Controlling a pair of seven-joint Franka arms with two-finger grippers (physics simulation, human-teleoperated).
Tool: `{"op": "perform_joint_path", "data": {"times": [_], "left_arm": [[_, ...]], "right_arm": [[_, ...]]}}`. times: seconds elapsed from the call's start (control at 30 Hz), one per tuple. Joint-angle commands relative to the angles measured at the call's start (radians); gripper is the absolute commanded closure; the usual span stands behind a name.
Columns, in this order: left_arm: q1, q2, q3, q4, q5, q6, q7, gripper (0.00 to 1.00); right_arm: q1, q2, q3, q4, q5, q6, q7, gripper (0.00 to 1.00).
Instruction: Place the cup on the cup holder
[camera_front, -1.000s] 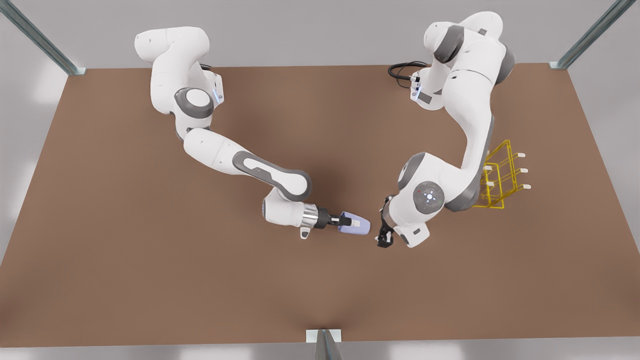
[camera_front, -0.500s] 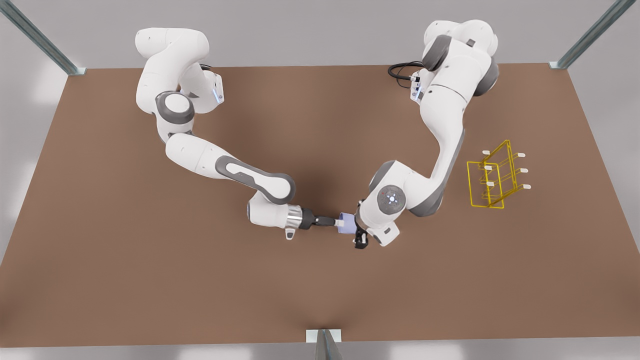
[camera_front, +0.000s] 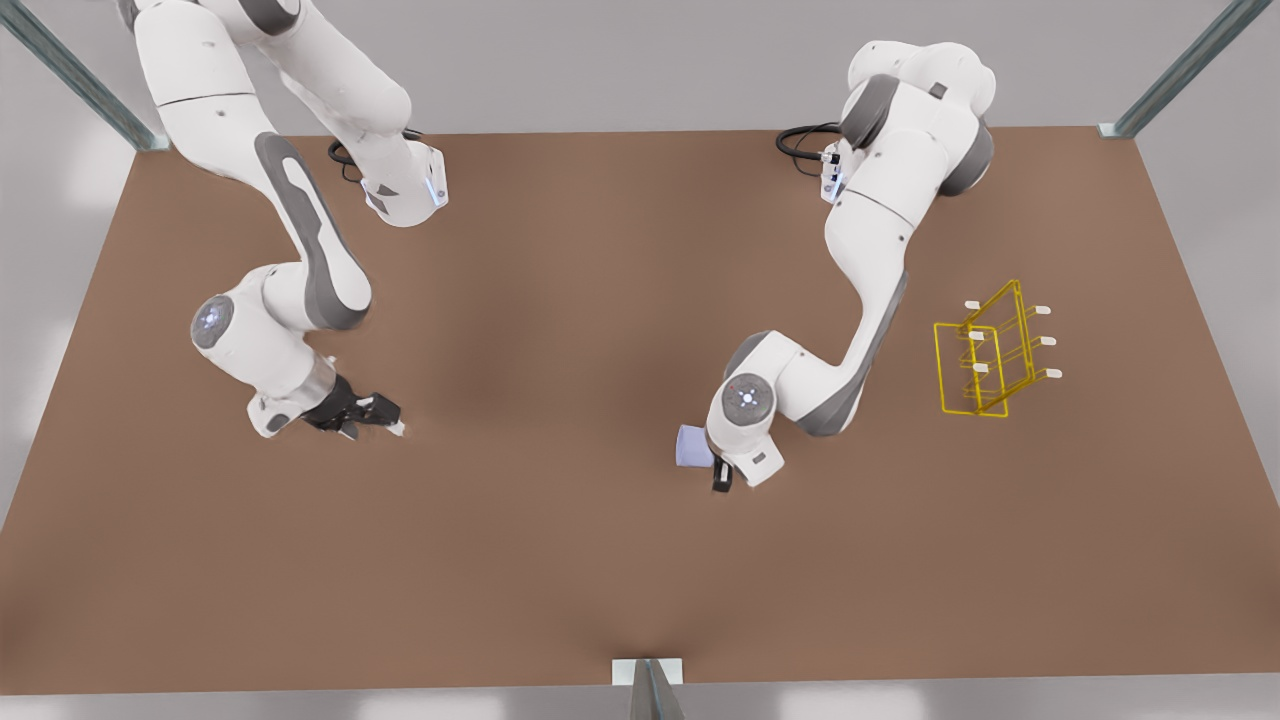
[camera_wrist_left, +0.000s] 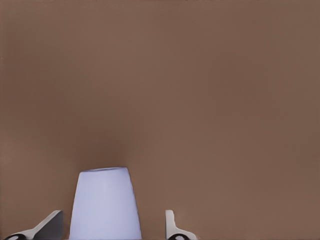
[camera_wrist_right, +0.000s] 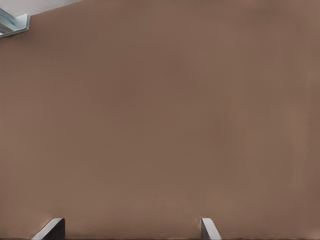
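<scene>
Bare brown table (camera_front: 560, 560) stretches between the cup (camera_front: 691, 446), between the left gripper's open fingers, and the cup holder (camera_front: 985, 355) toward the front view's right. Only that arm's own elbow hangs over the stretch between them. The right gripper (camera_front: 385, 415) (fingers apart, nothing between them) waits well apart on the front view's left.

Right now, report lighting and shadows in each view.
Front view: a soft shadow darkens the middle of the brown table. Left wrist view: left pincer stands open around the lavender-blue tapered cup, evenly lit, with a dim shadow beyond it. Right wrist view: right pincer over flat, glare-free tabletop.
</scene>
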Motion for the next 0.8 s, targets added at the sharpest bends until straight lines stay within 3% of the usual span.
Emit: {"op": "perform_joint_path", "data": {"times": [0.0, 0.13, 0.17, 0.23, 0.3, 0.37, 0.77], "left_arm": [[0.000, -0.028, -0.004, -0.036, 0.023, 0.037, -0.002, 0.00], [0.005, -0.033, -0.004, -0.063, 0.023, 0.051, -0.002, 0.00], [0.005, -0.056, -0.006, -0.110, 0.023, 0.095, -0.002, 0.00], [0.003, -0.057, -0.006, -0.125, 0.024, 0.120, -0.002, 0.00], [0.000, -0.056, -0.006, -0.122, 0.026, 0.122, -0.002, 0.00], [0.000, -0.054, -0.006, -0.122, 0.026, 0.122, -0.011, 0.00], [-0.018, -0.046, -0.006, -0.148, 0.026, 0.157, -0.018, 0.00]], "right_arm": [[0.002, -0.093, -0.053, 0.082, -0.245, -0.427, 0.019, 0.00], [-0.063, -0.044, -0.054, 0.501, -0.334, -0.831, -0.088, 0.00], [-0.057, -0.049, -0.054, 0.515, -0.332, -0.849, -0.087, 0.00], [0.299, -0.116, -0.401, 0.507, -0.287, -0.888, -0.088, 0.00], [0.270, -0.153, -0.406, 0.513, -0.216, -0.938, -0.116, 0.00], [0.443, -0.172, -0.542, 0.516, -0.213, -0.961, -0.108, 0.00], [0.420, -0.143, -0.533, 0.524, -0.168, -0.983, -0.073, 0.00]]}}
